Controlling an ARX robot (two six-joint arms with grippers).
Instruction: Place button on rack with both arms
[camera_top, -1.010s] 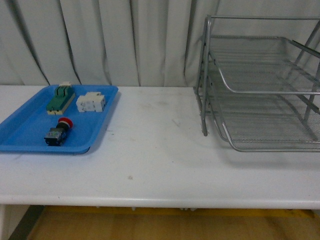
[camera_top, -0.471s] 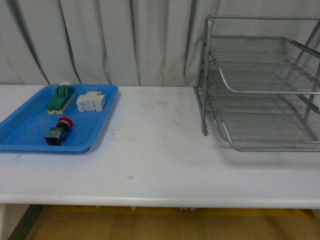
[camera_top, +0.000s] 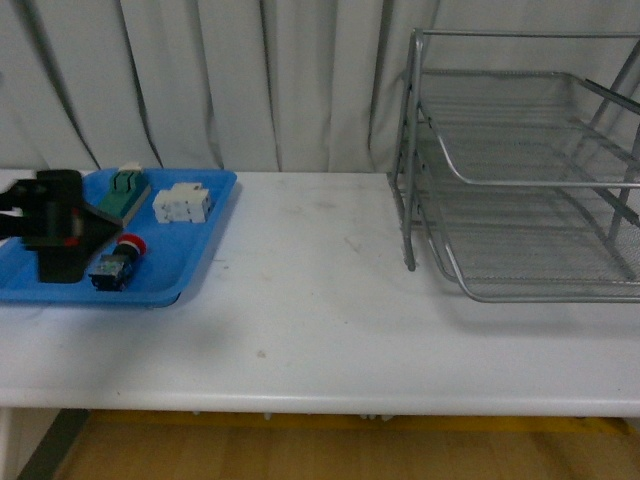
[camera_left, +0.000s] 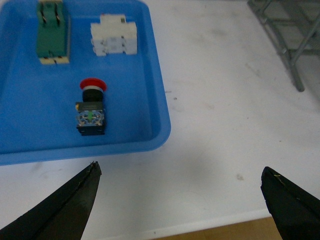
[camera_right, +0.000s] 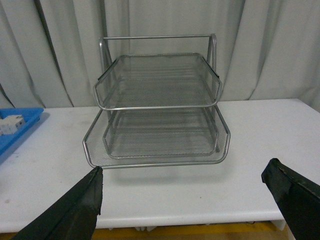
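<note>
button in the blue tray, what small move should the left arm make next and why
Probably shift the left gripper sideways until the button sits centred between its open fingers. The button lies untouched in the blue tray, ahead of the gripper and closer to one finger than the other, so lowering and closing from here would likely miss it.

Blue tray (camera_left: 145, 100) on white table (camera_top: 320, 300); holds green-and-cream block (camera_left: 52, 32) and white block (camera_left: 113, 36), side by side, apart. Pale curtain (camera_top: 250, 80) behind.
</note>
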